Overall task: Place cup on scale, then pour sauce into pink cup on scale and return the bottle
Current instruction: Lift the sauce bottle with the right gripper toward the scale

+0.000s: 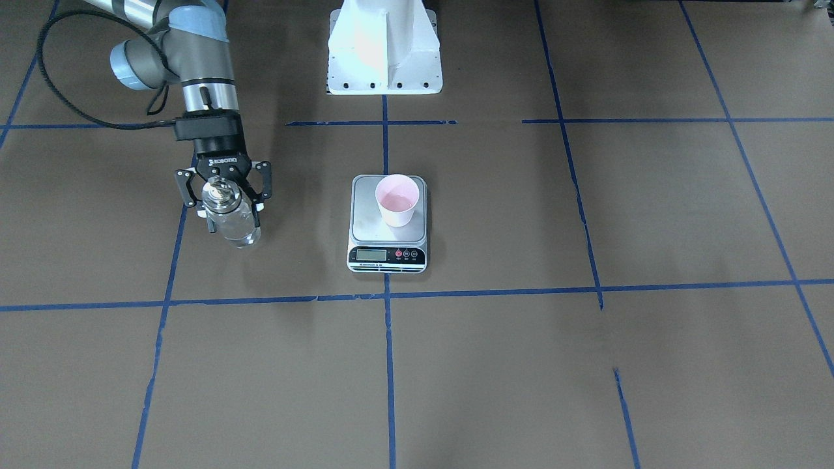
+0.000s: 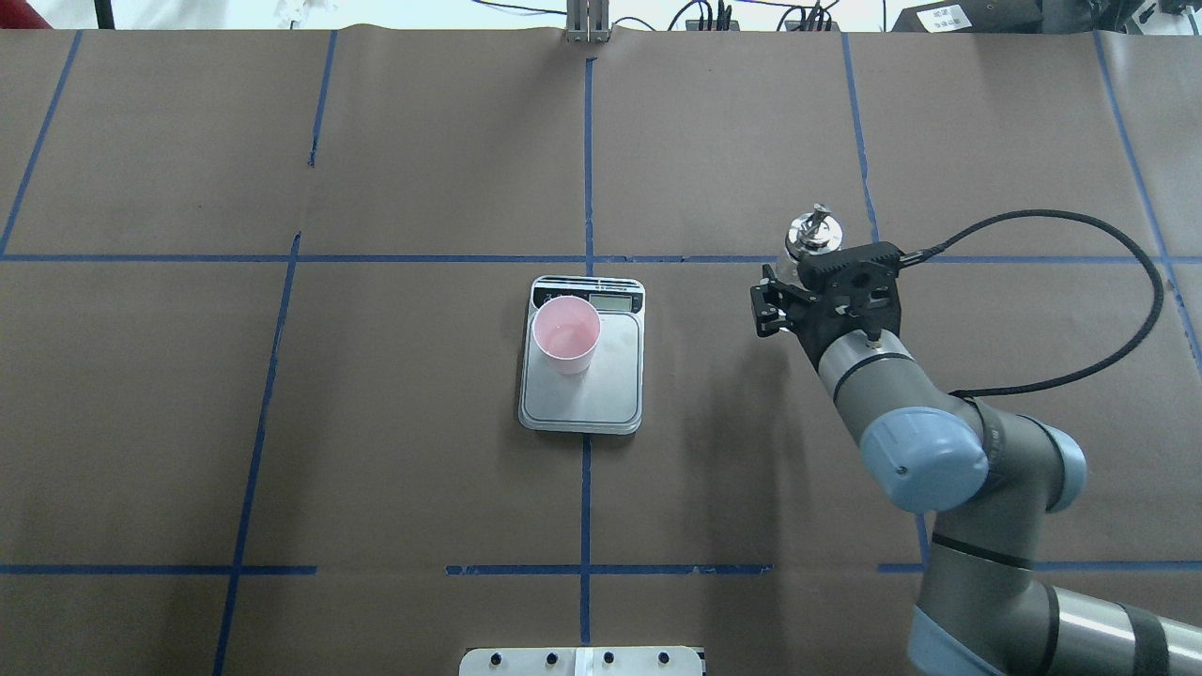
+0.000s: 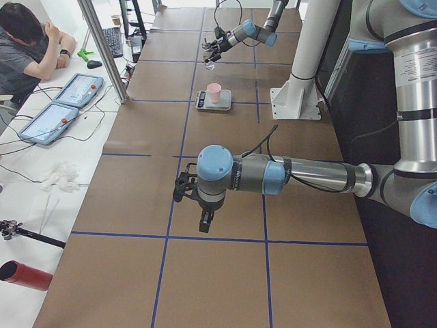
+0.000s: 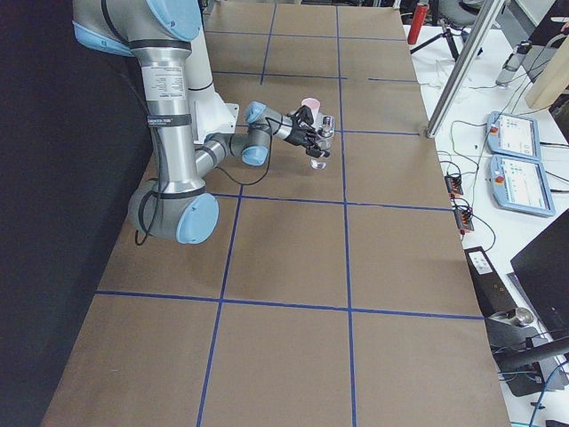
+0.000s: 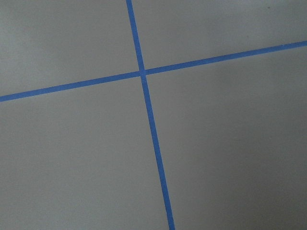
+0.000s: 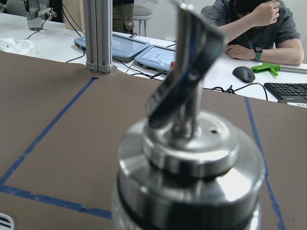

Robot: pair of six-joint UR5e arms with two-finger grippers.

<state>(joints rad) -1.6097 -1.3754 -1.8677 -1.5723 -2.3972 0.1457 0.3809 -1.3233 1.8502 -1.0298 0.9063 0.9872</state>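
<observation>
The pink cup (image 1: pixel 397 198) stands upright on the silver scale (image 1: pixel 368 225), towards the platform's display end; it also shows in the overhead view (image 2: pixel 566 333). My right gripper (image 1: pixel 234 223) is shut on the clear glass bottle (image 1: pixel 233 218), holding it upright just above the table, well to the scale's side. The bottle's silver pourer cap (image 2: pixel 813 233) fills the right wrist view (image 6: pixel 192 158). The sauce is hard to make out through the glass. My left gripper (image 3: pixel 188 198) hovers over bare table far from the scale; it is open.
The white robot pedestal (image 1: pixel 384 52) stands behind the scale. Blue tape lines (image 5: pixel 144 76) grid the brown table cover. An operator (image 3: pixel 27 48) sits at a side table with tablets (image 3: pixel 78 89) beyond the table's far edge.
</observation>
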